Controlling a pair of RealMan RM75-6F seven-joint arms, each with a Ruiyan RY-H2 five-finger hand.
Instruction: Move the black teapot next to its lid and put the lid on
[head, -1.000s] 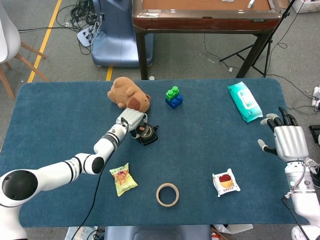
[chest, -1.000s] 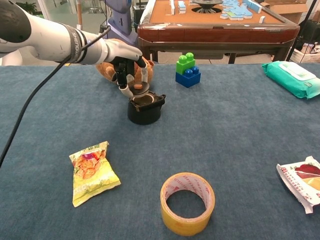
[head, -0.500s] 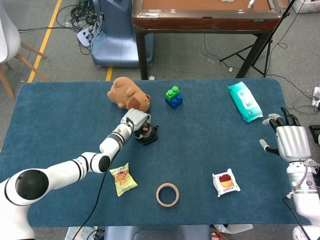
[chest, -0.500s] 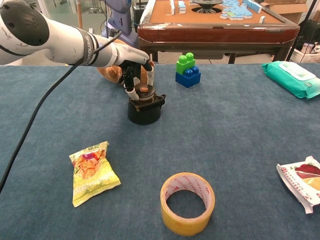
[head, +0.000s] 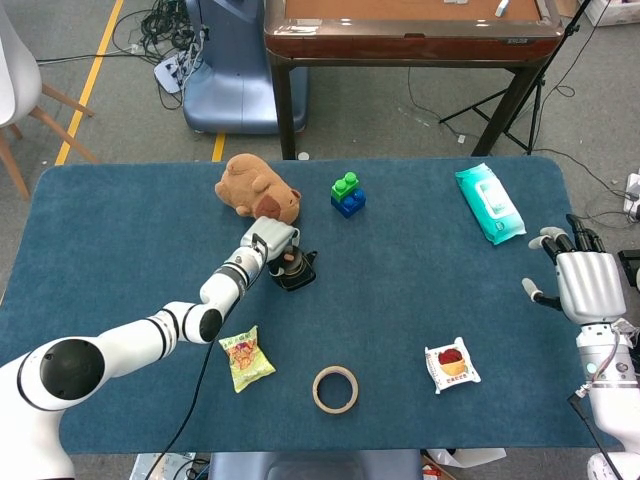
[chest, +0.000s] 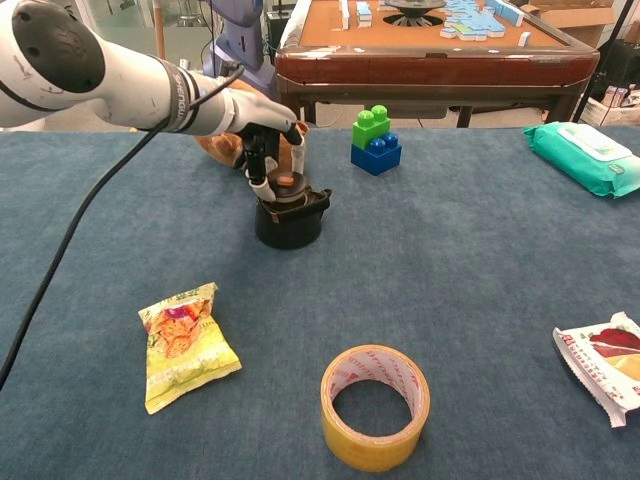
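The black teapot (head: 297, 275) (chest: 288, 222) stands on the blue table left of centre. Its lid (head: 288, 261) (chest: 287, 186), dark with a brown knob, sits on the pot's mouth. My left hand (head: 270, 240) (chest: 262, 128) reaches in from the left, and its fingers (chest: 264, 183) still pinch the lid from both sides. My right hand (head: 580, 281) hovers at the table's right edge, fingers spread and holding nothing; the chest view does not show it.
A brown plush toy (head: 255, 187) (chest: 213, 146) lies just behind the teapot. Green and blue blocks (head: 347, 194) (chest: 376, 140) stand to its right. A wipes pack (head: 489, 203), a snack bag (chest: 185, 345), a tape roll (chest: 375, 407) and a red-white packet (head: 452, 365) lie around.
My left hand has carried the lid right and down, from just above the teapot's left side onto its mouth. The right hand drifted slightly.
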